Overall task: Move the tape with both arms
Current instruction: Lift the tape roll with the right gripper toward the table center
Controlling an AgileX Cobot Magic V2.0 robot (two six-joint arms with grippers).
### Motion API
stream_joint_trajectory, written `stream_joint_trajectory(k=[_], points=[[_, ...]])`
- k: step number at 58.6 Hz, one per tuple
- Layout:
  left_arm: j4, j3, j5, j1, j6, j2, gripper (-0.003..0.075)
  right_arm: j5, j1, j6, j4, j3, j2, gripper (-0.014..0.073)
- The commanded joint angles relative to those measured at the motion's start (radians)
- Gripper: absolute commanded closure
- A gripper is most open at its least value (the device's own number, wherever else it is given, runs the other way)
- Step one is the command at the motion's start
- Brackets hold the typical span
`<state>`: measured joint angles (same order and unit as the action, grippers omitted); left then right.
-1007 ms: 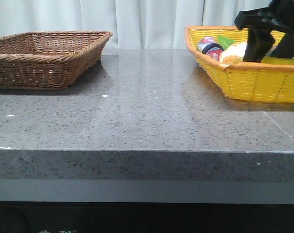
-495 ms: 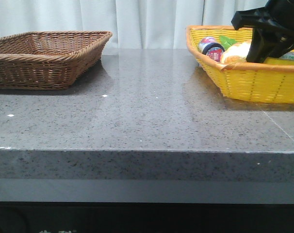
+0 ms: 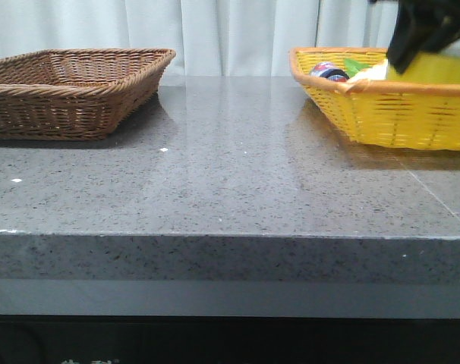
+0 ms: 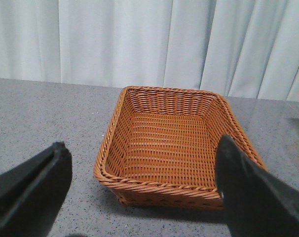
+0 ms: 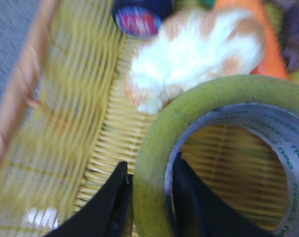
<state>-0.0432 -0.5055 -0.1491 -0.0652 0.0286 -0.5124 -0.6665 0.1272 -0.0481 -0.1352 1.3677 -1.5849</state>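
The tape (image 5: 154, 148), a yellow-green roll with a white core and green lettering, hangs in my right gripper (image 5: 149, 170). One finger is outside the roll's wall and one finger (image 5: 189, 202) is inside the core. It is held just above the yellow basket (image 5: 65, 123). In the front view the right gripper (image 3: 416, 30) is at the top right, with the tape (image 3: 442, 68) showing as a yellow patch behind the basket's rim (image 3: 389, 106). My left gripper (image 4: 139, 148) is open and empty, facing the brown wicker basket (image 4: 169, 138). It is out of the front view.
The yellow basket holds a small dark-rimmed tin (image 5: 139, 15), a white and orange soft thing (image 5: 199, 49) and an orange item (image 5: 270, 44). The empty brown basket (image 3: 70, 91) stands at the far left of the grey stone table (image 3: 230, 174). White curtains hang behind.
My right gripper has risen out of the yellow basket with the tape in it, up towards the top edge of the front view. The brown basket has stayed in place, but the yellow basket has shifted a little.
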Motion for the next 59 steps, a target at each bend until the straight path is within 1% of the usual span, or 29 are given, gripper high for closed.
stream_joint_trajectory(k=[1,8,21,29,39,51,59], points=[[-0.006,-0.031,0.077,0.001,0.007,-0.008,0.0134,0.050,0.002,-0.012,-0.002,0.069,0.085,0.0456],[-0.006,-0.031,0.079,0.001,0.007,-0.008,0.0134,0.024,0.002,-0.012,-0.002,0.099,0.110,0.0456],[-0.006,-0.031,0.081,0.001,0.007,-0.008,0.0134,0.027,0.003,-0.012,-0.005,0.102,0.130,0.0456],[-0.006,-0.031,0.081,0.001,0.007,-0.008,0.0134,0.039,0.037,-0.019,-0.026,0.102,0.130,0.0456],[-0.006,-0.031,0.081,0.001,0.007,-0.008,0.0134,0.073,0.166,-0.072,-0.052,0.102,0.130,0.0456],[-0.006,-0.031,0.081,0.001,0.007,-0.008,0.0134,0.142,0.352,-0.094,-0.060,0.102,0.121,0.0456],[-0.006,-0.031,0.081,0.001,0.007,-0.008,0.0134,0.162,0.449,-0.094,-0.063,0.102,0.090,0.0456]])
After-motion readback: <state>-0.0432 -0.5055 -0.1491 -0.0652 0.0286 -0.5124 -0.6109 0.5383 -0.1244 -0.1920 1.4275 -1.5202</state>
